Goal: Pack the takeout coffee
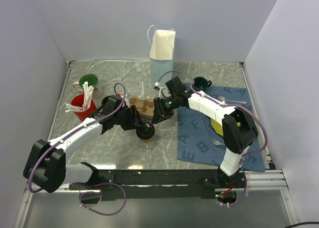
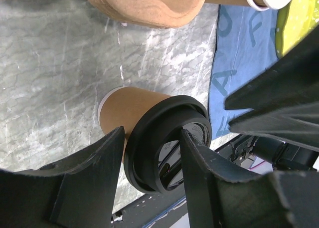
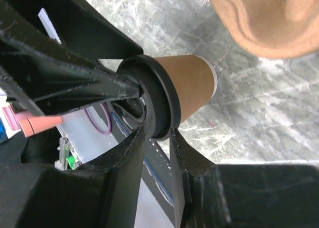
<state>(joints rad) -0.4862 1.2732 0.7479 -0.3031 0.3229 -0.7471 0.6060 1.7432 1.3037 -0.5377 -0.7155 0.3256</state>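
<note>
Clerk: item one, takeout coffee [image 1: 145, 133]; location?

Checker: upright on the bench [image 1: 124, 155], near the middle, just in front of the pulp cup carrier [image 1: 143, 107]; not in any of its pockets; well apart from the white paper bag [image 1: 162, 44] at the back.

Clerk: lid?

Checker: black lid [image 2: 164, 123] on the cup; it looks seated in both wrist views, though part of the rim is covered.

Clerk: left jaws?

Checker: about half wide; fingers [image 2: 94, 178] either side of the lid, close against it; gripping or merely flanking, cannot tell.

Clerk: right jaws?

Checker: narrow; the lid's rim sits at the mouth of the gap; pinched or just clear, cannot tell.

Clerk: entry under done?

Checker: cup filled, unknown; cup capped, by the look of it yes.

Clerk: entry under outstanding?

Checker: by my reckoning, the packing proper; the cup has yet to go into a carrier pocket or the bag, and the pictures do not say which is meant; one pair of jaws would need a firm hold on the cup body first.

Clerk: other stock?

Checker: red cup [image 1: 79, 108] at left; blue lettered mat [image 1: 199, 138] at right; both well apart from either pair of jaws.
</note>
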